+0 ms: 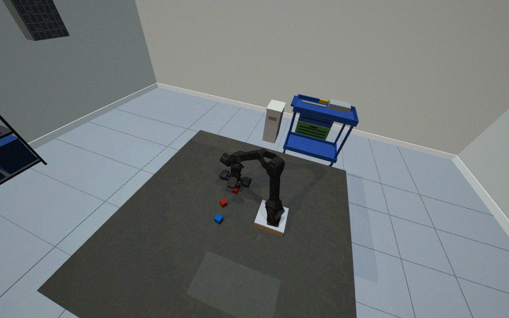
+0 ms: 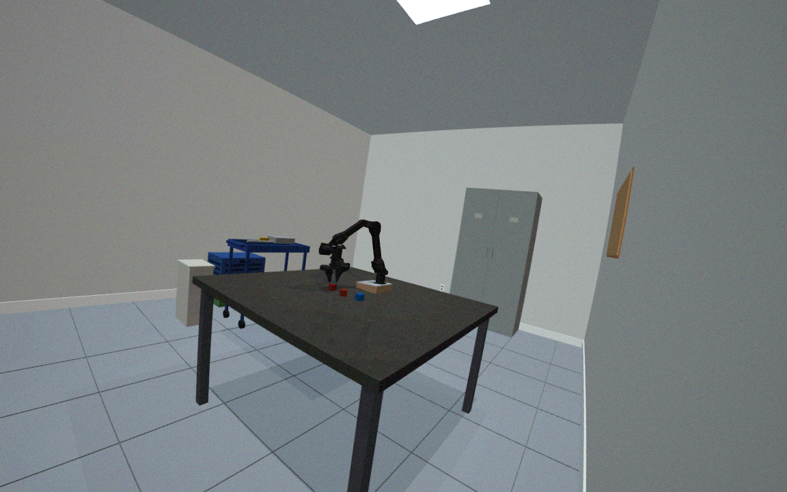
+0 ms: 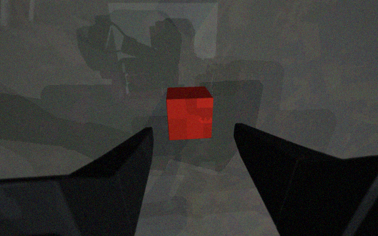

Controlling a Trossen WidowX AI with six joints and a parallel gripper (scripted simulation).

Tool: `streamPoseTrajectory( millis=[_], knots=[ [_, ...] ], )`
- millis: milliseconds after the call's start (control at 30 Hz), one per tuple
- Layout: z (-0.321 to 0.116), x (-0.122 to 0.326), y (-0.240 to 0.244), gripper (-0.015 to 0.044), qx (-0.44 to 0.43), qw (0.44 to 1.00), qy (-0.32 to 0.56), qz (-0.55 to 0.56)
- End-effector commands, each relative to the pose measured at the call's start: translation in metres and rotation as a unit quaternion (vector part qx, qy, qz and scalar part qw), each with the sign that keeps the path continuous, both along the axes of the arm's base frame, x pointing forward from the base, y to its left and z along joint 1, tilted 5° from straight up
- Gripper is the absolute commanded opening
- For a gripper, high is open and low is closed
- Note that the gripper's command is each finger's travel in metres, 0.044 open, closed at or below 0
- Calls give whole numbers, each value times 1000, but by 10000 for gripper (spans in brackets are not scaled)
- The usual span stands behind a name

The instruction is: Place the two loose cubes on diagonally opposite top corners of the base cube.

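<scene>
The first red cube [image 1: 235,191] [image 2: 332,287] [image 3: 189,118] stands flat on the table. My gripper [image 1: 236,186] [image 2: 333,281] [image 3: 194,131] is open and empty, pointing down just above this cube. In the wrist view the cube shows between and slightly beyond the two fingertips, with a gap on each side. The second red cube [image 1: 223,202] [image 2: 343,292] lies on the table between the first red cube and the blue cube [image 1: 218,218] [image 2: 359,296]. The three cubes stand apart, and nothing is on top of the blue cube. The second red and blue cubes are outside the wrist view.
The arm's base stands on a white-topped block [image 1: 260,218] [image 2: 374,287] beside the cubes. All of this is on the dark table [image 1: 149,237] [image 2: 353,330]. A blue cart [image 1: 311,148] [image 2: 268,246] and a pale cabinet [image 1: 272,124] [image 2: 188,293] stand beyond the table edge.
</scene>
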State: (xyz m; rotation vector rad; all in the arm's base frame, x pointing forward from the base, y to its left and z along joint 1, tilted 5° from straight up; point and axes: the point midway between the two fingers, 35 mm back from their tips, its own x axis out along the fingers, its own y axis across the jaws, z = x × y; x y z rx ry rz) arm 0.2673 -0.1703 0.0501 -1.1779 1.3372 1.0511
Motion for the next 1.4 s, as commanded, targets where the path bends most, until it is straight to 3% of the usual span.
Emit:
streamPoseTrajectory(
  millis=[0,567,767,1367],
  knots=[
    [-7,-1,0,265,3,1000,2,2],
    [-32,-1,-2,265,3,1000,3,2],
    [-32,-1,-2,107,3,1000,3,2],
    [3,2,-2,105,1,1000,2,-14]
  ],
)
